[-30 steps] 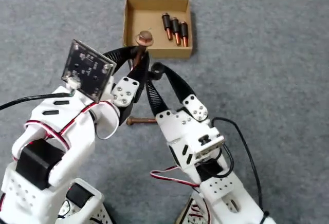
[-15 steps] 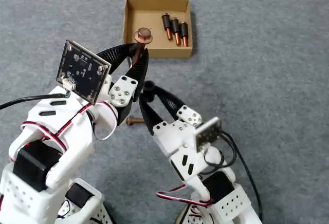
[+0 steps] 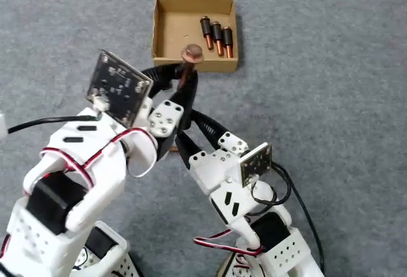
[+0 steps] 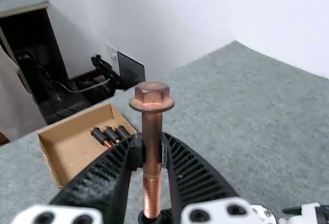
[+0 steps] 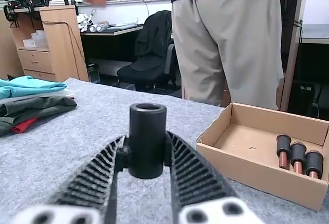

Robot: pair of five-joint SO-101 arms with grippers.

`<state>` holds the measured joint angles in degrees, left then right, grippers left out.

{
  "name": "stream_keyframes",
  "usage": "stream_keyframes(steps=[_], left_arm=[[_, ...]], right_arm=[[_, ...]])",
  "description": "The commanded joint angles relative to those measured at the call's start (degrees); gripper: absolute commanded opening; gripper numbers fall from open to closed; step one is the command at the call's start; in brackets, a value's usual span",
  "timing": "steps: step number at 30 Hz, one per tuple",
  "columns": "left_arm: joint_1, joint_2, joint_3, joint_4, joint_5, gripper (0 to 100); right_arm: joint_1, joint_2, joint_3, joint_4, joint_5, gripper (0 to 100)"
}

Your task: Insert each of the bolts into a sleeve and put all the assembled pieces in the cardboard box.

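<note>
Grey felt covers the table (image 3: 331, 67) — a white wall (image 4: 205, 13), wooden drawer cabinet (image 5: 51, 44) and black chair (image 5: 139, 75) beyond.

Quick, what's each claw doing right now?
The left gripper is shut on the bolt.
The right gripper is shut on the sleeve.

The left arm (image 3: 82, 162) reaches toward the cardboard box (image 3: 175, 32). Its left gripper (image 3: 186, 79) is raised just short of the box's near wall, jaws clamped on an upright bolt (image 4: 151, 131), head up. The right arm (image 3: 248, 194) sits lower and farther from the box. The right gripper (image 5: 147, 152), partly under the left one, pinches a sleeve (image 5: 147, 139) upright, bore up.
</note>
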<state>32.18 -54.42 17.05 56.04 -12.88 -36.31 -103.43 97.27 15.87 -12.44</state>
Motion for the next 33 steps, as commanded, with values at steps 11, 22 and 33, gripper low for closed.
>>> stream_keyframes(steps=[11,22,33], left_arm=[[0.3,0.1,8.4,-10.4,0.1,2],[-6.8,-0.1,8.9,-10.8,9.5,2],[-9.1,-3.3,11.1,-12.0,16.8,2]], right_arm=[[-0.6,-5.9,-0.6,0.3,-0.5,0.2],[-0.5,-6.5,-0.6,-0.2,-0.5,0.2],[-0.6,-6.5,-0.6,-0.1,-0.6,0.2]])
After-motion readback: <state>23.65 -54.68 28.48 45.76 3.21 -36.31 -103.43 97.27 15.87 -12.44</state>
